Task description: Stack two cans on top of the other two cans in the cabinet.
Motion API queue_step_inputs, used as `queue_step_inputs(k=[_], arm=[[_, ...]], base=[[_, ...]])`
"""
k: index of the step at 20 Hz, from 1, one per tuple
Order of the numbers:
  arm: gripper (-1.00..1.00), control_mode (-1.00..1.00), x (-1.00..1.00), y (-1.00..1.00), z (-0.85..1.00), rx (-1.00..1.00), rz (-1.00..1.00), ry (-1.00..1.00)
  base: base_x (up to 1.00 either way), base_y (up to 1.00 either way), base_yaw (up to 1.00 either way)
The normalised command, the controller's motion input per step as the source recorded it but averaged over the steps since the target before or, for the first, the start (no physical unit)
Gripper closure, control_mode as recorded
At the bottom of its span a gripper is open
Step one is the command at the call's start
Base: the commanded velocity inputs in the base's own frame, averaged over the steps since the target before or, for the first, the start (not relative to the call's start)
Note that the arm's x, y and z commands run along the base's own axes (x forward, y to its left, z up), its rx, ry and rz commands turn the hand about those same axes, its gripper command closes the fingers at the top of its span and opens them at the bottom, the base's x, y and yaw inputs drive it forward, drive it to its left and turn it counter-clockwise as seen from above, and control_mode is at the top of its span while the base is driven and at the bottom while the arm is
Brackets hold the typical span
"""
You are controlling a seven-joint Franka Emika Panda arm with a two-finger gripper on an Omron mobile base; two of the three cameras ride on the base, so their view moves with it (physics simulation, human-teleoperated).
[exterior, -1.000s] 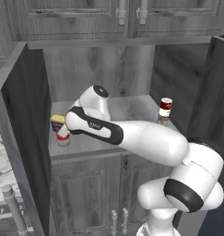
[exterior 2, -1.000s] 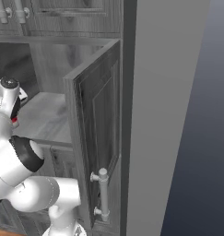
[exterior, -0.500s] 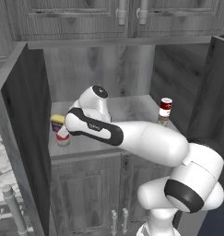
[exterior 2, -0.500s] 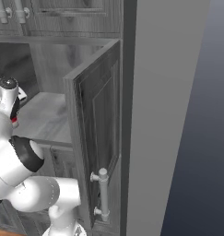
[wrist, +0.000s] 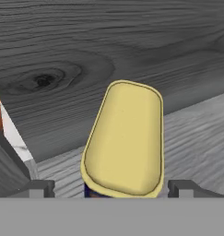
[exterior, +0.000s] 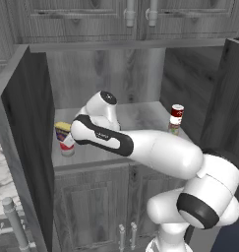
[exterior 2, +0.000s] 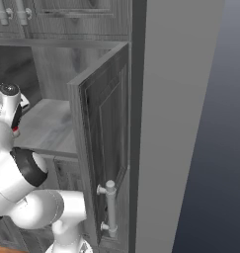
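Pincer [wrist: 109,189] open, tips astride the stubby blue can with yellow top [wrist: 125,138], stacked on the pale red-topped can [exterior: 67,145] at the cabinet shelf's [exterior: 140,115] left edge. Probably rigid, light, slick; grip its sides.

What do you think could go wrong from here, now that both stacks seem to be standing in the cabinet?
1. The blue can sits on the pale red-topped can near the shelf's front edge, and the gripper has its open fingers on either side of the yellow top. A skewed retreat might tip it off.
2. The arm's links are close beside that stack.
3. The red can stands atop another can at the right; jolts may topple it.
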Motion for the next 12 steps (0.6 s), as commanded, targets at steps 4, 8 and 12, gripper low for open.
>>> queue_step_inputs(k=[4, 8, 12], arm=[[-1.00, -1.00, -0.21, -0.06, 0.00, 0.00, 0.00, 0.00], [-1.00, -1.00, -0.28, -0.07, 0.00, 0.00, 0.00, 0.00], [-1.00, -1.00, -0.33, -0.16, 0.00, 0.00, -0.04, 0.00]], base=[[0.00, 0.00, 0.00], [0.00, 0.00, 0.00], [0.00, 0.00, 0.00]])
